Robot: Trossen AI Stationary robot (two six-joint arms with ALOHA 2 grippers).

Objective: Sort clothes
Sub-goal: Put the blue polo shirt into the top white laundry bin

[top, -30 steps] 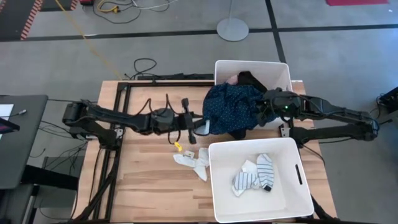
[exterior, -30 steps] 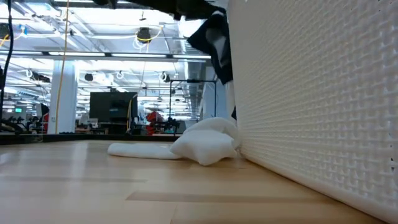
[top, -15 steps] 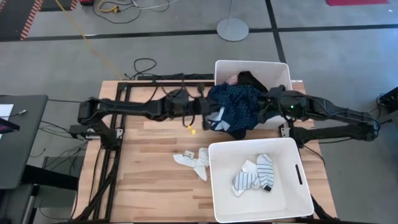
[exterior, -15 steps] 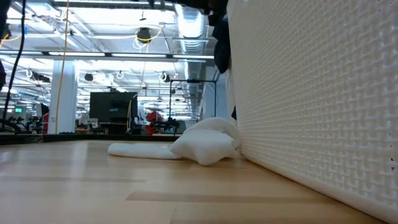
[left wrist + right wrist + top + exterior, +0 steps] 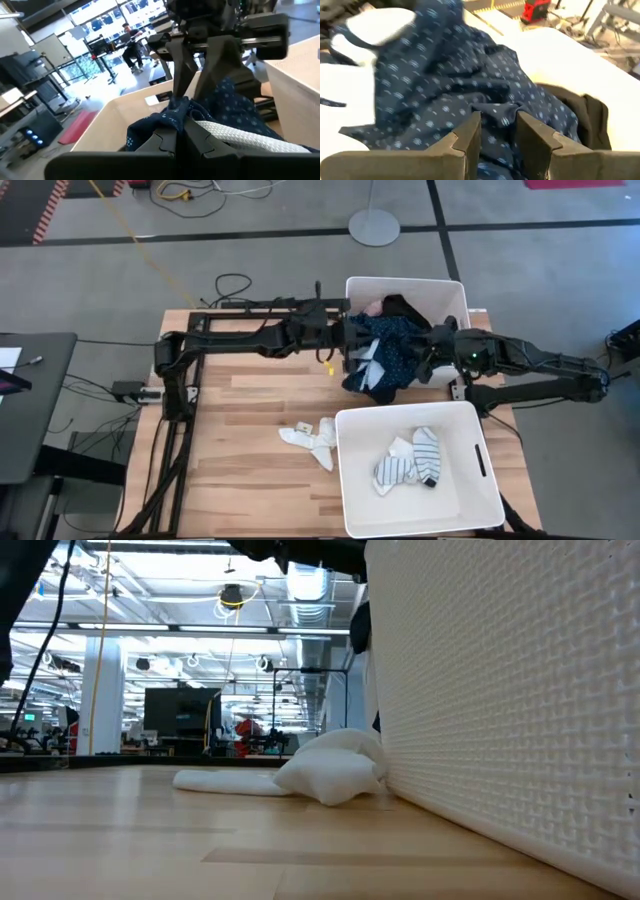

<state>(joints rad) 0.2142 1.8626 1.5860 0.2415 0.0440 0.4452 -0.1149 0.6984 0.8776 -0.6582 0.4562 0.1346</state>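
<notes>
The navy dotted garment [image 5: 388, 352] hangs bunched between my two grippers at the far bin's [image 5: 405, 280] left side, partly over its rim. My left gripper [image 5: 352, 356] is shut on the garment's left part, where a white inner band [image 5: 235, 134] shows. My right gripper [image 5: 426, 360] is part open at the right part. A pink piece [image 5: 372, 307] and a black piece [image 5: 402, 304] lie in the far bin. Two white socks [image 5: 310, 438] lie on the table beside the near bin [image 5: 340, 470], which holds white and striped socks [image 5: 410, 460]. My left gripper pinches a bunched edge of the navy garment [image 5: 170, 117] between its two fingers. The fingers lie level and come from the table's left. The cloth hangs slack beyond them toward the other gripper. My right gripper [image 5: 497, 131] has its two fingers apart at a fold of the navy cloth [image 5: 496, 116]. It comes from the table's right, slanting down. The cloth spreads slack away from it; one layer or several, I cannot tell.
The two white bins stand close together on the table's right half, with a narrow gap between them. Bare wood lies left of the near bin. In the low view the socks [image 5: 330, 775] rest against the near bin's wall [image 5: 500, 720].
My left gripper has swung toward the far edge and the right, up to the far bin, taking the garment's left part with it. The garment, earlier spread wide, is now bunched at the bin. My right gripper has stayed in place.
</notes>
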